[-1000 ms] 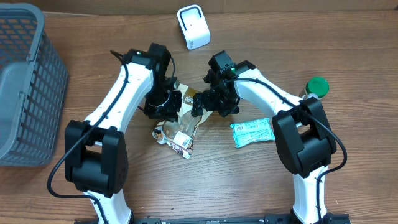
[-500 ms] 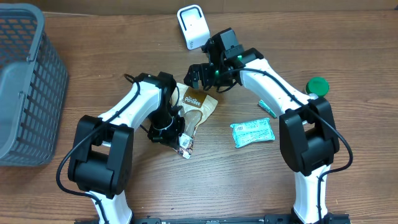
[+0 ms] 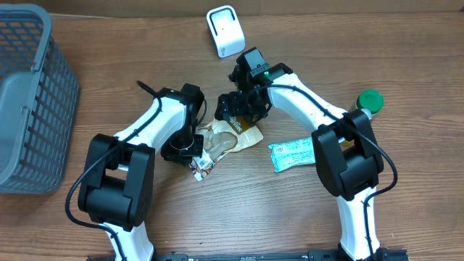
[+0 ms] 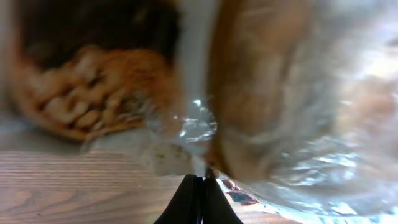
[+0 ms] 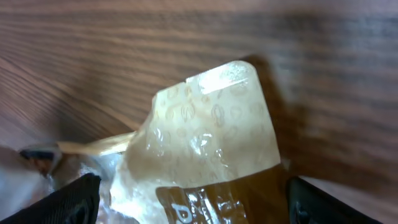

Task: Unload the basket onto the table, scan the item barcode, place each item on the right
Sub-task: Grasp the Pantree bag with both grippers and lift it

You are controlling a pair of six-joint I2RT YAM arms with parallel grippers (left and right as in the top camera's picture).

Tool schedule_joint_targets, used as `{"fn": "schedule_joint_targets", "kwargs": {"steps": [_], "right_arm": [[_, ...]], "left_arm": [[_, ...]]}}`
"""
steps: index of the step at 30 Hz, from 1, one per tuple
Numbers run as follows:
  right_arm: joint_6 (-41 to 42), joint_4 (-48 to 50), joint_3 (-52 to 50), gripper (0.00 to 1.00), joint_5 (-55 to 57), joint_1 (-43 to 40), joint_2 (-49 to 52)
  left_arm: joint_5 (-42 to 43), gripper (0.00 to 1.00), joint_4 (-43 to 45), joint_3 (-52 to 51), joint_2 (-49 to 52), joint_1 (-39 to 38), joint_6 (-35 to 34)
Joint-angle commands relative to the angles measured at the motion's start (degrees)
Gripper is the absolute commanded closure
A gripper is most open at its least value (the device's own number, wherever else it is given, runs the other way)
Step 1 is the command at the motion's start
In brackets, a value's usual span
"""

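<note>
Left fingers (image 4: 186,202) closed, seemingly pinching one pouch (image 3: 241,138) | right fingers (image 5: 68,202) apart

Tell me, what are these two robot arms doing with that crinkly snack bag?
Both arms are on one snack bag lying on the table. The left gripper is shut on the bag's near end, pinching the foil. The right gripper hangs open over the far end, fingers either side, not gripping. The white scanner stands at the back, apart from the bag, so nothing is being scanned yet. A teal packet lies nearby, untouched.
</note>
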Motion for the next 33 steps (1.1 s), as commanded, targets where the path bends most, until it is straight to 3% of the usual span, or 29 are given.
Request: {"fn": "schedule_joint_targets", "kwargs": {"steps": [1, 6, 11, 13, 15, 17, 22, 33], "right_arm": [[-1.8, -1.0, 1.1, 0.09, -0.7, -1.9, -0.3], [-5.9, -4.5, 1.4, 0.03, -5.6, -5.0, -1.5], [-5.9, -7.5, 1.2, 0.0, -5.6, -7.9, -1.5], [-6.1, -7.4, 1.2, 0.0, -5.8, -7.9, -1.4], [-6.3, -7.4, 1.2, 0.0, -5.7, -7.7, -1.4], [-6.3, -7.5, 1.2, 0.0, -5.8, -7.5, -1.4], [-9.2, -7.4, 1.2, 0.0, -12.1, -7.5, -1.0], [-9.5, -6.8, -1.0, 0.0, -12.2, -5.7, 2.3]], "left_arm": [[-1.4, 0.96, -0.6, 0.7, -0.2, 0.4, -1.7], [0.6, 0.96, -3.3, 6.2, -0.2, 0.8, -1.6], [13.5, 0.95, -5.7, 13.5, -0.2, 1.7, 3.0], [16.1, 0.85, -4.9, 13.8, -0.2, 2.0, 3.0], [15.5, 0.77, -4.9, 13.4, -0.2, 2.0, 3.0], [14.5, 0.76, -5.2, 12.7, -0.2, 2.0, 3.0], [12.3, 0.78, -3.5, 8.3, -0.2, 2.0, 3.0], [9.9, 0.82, 2.5, 2.8, -0.2, 2.0, 3.0]]}}
